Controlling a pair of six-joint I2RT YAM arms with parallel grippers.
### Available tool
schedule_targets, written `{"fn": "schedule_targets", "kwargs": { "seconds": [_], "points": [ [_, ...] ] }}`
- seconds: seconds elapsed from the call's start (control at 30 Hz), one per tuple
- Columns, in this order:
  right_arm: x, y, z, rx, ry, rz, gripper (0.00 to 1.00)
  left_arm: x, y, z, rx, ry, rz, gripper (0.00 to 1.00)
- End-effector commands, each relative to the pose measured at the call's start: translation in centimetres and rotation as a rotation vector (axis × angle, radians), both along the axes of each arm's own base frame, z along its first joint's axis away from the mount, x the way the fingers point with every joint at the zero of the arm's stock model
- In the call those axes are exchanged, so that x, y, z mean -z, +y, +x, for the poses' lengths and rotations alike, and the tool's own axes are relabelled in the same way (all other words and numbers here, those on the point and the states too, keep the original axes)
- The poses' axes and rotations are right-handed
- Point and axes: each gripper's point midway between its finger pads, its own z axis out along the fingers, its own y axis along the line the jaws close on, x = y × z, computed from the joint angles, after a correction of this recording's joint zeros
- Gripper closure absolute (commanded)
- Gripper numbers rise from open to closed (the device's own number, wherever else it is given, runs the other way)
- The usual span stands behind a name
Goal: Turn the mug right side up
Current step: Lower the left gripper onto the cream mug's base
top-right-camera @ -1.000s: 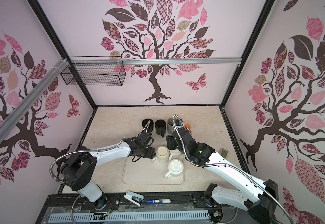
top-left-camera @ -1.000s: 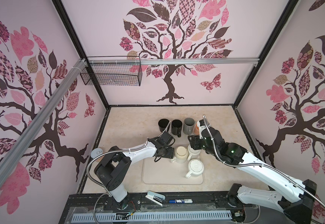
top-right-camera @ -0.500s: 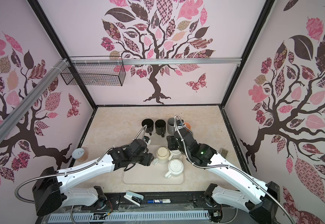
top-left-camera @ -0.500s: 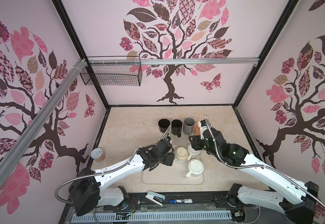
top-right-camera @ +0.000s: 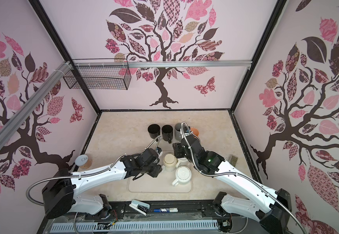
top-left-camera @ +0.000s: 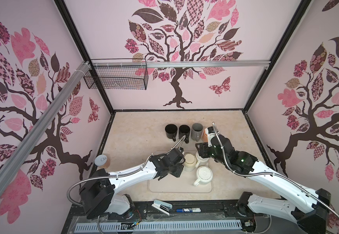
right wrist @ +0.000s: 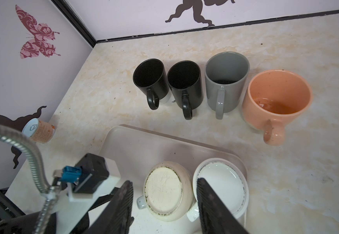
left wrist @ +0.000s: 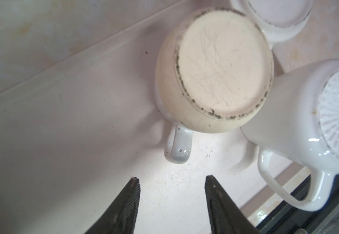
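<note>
A pale marbled surface [top-left-camera: 136,131] fills the booth floor, and toward its near edge lies a shallow beige plastic tray [top-left-camera: 170,185]. Three mugs stand mouth-down on the tray's right half. The one I take to be in hand is the squat cream ceramic mug [left wrist: 221,66], leftmost of the three, with its scuffed base facing up. It sits tight against the tall white mug with a ribbed base [left wrist: 286,121].

The left arm looks the nearer one. The left pincer [left wrist: 170,179] sits low over bare tray just left of the mug, jaws apart with nothing between them. The right pincer [right wrist: 164,180] hangs higher, above the cream mug and its plain white neighbour [right wrist: 223,182], also spread and empty.

What matters most is the small speckled handle [left wrist: 177,145]. It juts sideways from low on the mug, almost straight toward the gap of the left pincer, close but not yet inside it.
</note>
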Motion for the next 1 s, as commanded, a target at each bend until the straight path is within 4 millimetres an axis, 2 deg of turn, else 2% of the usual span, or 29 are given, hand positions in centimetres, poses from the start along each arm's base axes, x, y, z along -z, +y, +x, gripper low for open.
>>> {"fn": "schedule_targets", "kwargs": {
  "seconds": [0.0,0.2,0.97],
  "points": [
    [-0.6,0.5,0.2,-0.015,-0.018,0.019,0.46,-0.3,-1.1,0.2,0.047,-0.029,0.001,0.43],
    [-0.5,0.8,0.0,-0.031,-0.018,0.026,0.46,1.0,-1.3,0.8,0.062,-0.038,0.056,0.42],
    [-0.8,0.6,0.0,-0.031,-0.03,0.024,0.45,1.9,-3.4,3.4,0.147,-0.117,0.143,0.44]
  ]
}}
